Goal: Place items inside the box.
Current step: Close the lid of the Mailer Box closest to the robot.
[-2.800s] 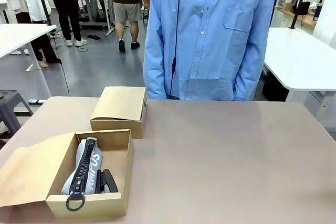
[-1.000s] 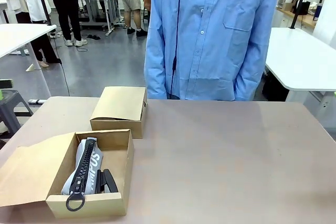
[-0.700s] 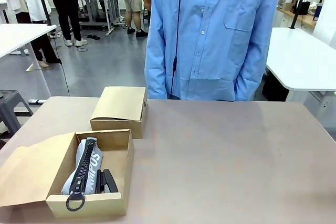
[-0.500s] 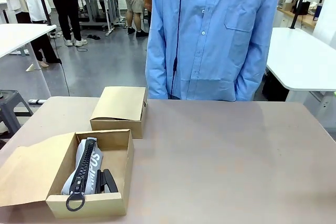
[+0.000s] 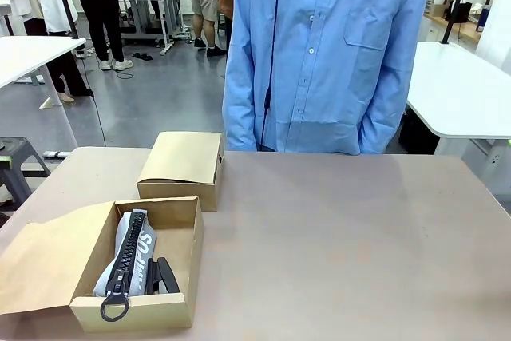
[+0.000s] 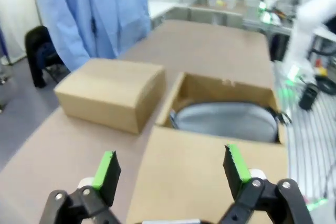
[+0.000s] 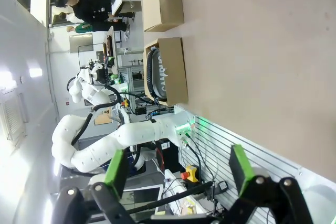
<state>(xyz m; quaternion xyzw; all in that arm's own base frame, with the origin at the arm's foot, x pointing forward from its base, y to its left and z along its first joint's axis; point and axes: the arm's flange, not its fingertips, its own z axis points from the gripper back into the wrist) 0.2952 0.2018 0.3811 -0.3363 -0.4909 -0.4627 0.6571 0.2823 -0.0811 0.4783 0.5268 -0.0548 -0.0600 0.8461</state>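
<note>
The open brown cardboard box [image 5: 160, 277] sits at the near left corner of the pale brown surface [image 5: 343, 245], its lid flap folded out flat to the left. Inside it lies the grey fabric pencil pouch [image 5: 128, 257] with its black zip and ring pull toward the near wall, and wedged beside it on the right is a black stapler [image 5: 162, 277]. Whether a second stapler or a marker pen lies underneath cannot be told. A second, closed brown cardboard box [image 5: 182, 167] stands just behind the open one, near but apart from it.

No loose items lie on the surface around the boxes, so the packing looks finished or nearly so; what may be left is folding the lid flap shut, if that belongs to the job.

The left gripper [image 6: 170, 171] hovers above the flap of the open box with its jaws spread wide and nothing between them. The right gripper [image 7: 178, 169] hangs off past the surface edge, jaws likewise wide apart and empty. A person in a light blue shirt [image 5: 327, 53] stands at the far side, arms hanging down.
</note>
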